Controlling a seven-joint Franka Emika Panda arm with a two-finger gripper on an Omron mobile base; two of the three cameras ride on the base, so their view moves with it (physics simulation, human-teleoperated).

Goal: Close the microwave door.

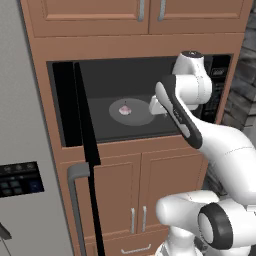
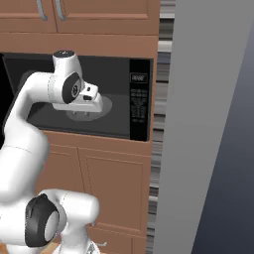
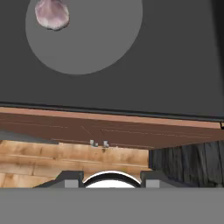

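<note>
The gripper (image 3: 111,183) sits at 6 o'clock in the hand view, just its finger tips peeking up, so I cannot tell how wide they stand. At 11 o'clock a pinkish lump (image 3: 52,14) rests on the round turntable plate (image 3: 87,41) inside the microwave (image 1: 145,100). The microwave door (image 1: 85,125) stands swung wide open (edge-on at 9 o'clock in the left base view), beside the grey refrigerator (image 1: 20,115).
</note>
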